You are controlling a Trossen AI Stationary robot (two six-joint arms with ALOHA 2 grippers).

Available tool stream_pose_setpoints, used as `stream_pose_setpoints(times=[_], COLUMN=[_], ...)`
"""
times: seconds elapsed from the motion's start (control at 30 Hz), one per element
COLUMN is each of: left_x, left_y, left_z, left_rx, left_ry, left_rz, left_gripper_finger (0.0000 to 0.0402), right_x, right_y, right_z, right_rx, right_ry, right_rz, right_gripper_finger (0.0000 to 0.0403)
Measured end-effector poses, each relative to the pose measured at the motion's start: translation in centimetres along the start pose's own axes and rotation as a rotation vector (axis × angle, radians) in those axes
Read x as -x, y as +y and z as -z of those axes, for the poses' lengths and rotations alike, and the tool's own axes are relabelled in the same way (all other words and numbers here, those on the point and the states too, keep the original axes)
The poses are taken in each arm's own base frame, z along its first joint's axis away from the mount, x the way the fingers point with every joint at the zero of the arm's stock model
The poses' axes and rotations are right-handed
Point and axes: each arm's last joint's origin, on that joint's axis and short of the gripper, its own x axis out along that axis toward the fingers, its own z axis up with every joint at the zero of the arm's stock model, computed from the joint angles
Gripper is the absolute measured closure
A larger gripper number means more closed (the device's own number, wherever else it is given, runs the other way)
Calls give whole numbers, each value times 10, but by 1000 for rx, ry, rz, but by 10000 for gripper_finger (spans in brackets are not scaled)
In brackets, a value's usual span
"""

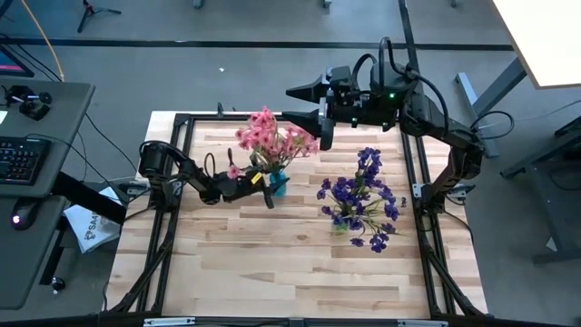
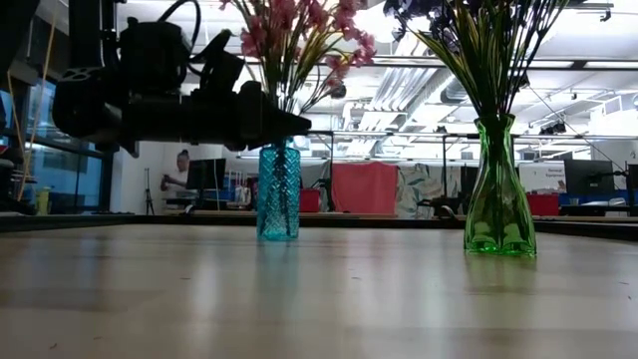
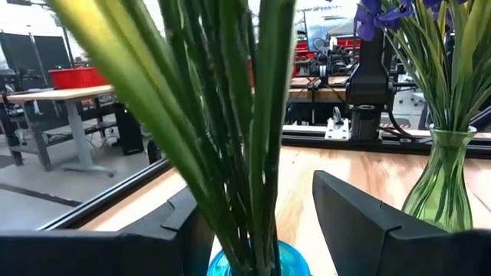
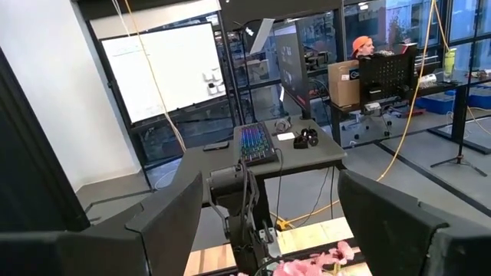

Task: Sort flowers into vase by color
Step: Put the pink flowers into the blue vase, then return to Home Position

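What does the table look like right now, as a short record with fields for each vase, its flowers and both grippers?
blue vase: holds pink flowers
green vase: holds purple flowers
left gripper: open, fingers either side of the pink flowers' stems at the blue vase
right gripper: open, raised above the table's far edge, holding nothing
loose flowers: none seen

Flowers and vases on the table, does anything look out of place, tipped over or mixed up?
Nothing stands out. The pink flowers stand in the blue vase, the purple flowers in the green vase, both upright. The left gripper is open around the pink stems; the right gripper hangs open above the table's far edge.
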Motion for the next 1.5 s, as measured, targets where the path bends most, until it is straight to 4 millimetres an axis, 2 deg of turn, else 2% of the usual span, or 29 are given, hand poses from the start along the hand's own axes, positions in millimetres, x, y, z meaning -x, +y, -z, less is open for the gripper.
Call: stream_pose_setpoints(times=[0.3, 0.5, 0.9, 1.13, 1.37, 1.5], left_x=[2, 13, 49, 77, 95, 102], left_y=[1, 5, 18, 15, 10, 10], left_z=[2, -3, -15, -34, -51, -64], left_rx=[-3, 0, 81, 136, 163, 196], left_ry=[16, 14, 87, 16, -27, -79], left_rz=[1, 1, 13, 80, 94, 93], left_gripper_finger=[210, 201, 175, 174, 174, 174], right_x=[0, 0, 0, 2, 20, 39], right_y=[0, 0, 0, 0, 0, 0], right_z=[1, 2, 2, 4, 4, 3], right_rx=[1, -3, 3, 12, 32, 43], right_ry=[7, 18, 24, 54, 143, 213], right_rz=[1, 3, 4, -10, -16, -4], right_gripper_finger=[105, 105, 105, 105, 105, 105])
